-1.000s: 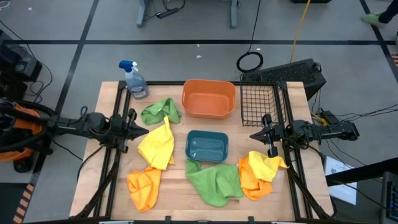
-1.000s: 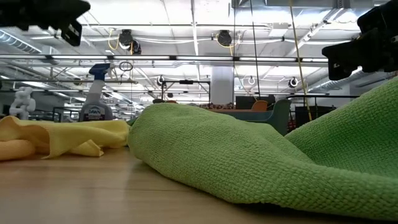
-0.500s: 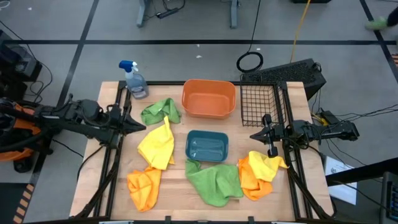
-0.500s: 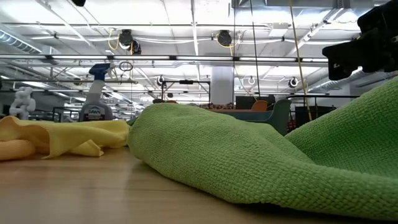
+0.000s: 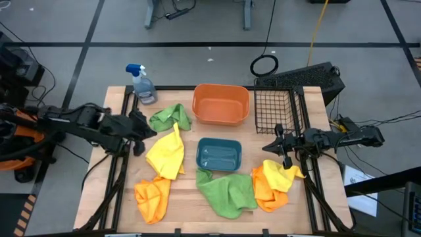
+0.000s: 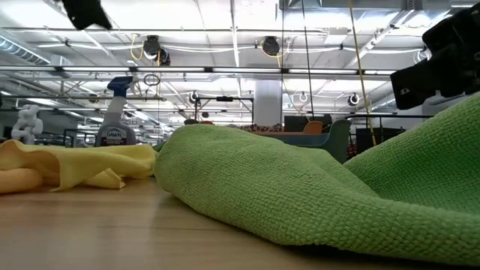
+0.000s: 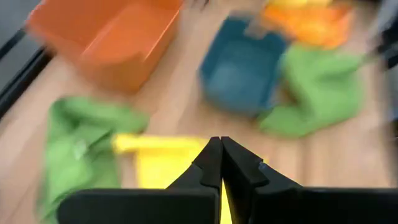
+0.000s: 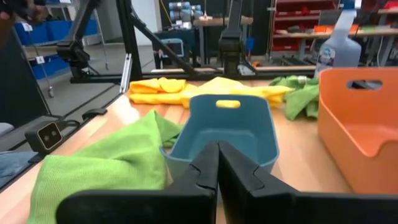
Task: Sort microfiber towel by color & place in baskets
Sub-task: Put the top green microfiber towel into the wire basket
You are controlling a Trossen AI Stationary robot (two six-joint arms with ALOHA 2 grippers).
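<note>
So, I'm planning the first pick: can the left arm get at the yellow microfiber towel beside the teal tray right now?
Probably yes. The left gripper, shut, hovers right next to the yellow microfiber towel, which lies uncovered on the wooden table, with nothing between them. It must open first.

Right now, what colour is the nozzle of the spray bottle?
Blue. The spray bottle has a blue nozzle on a clear body; the high view shows it best.
</note>
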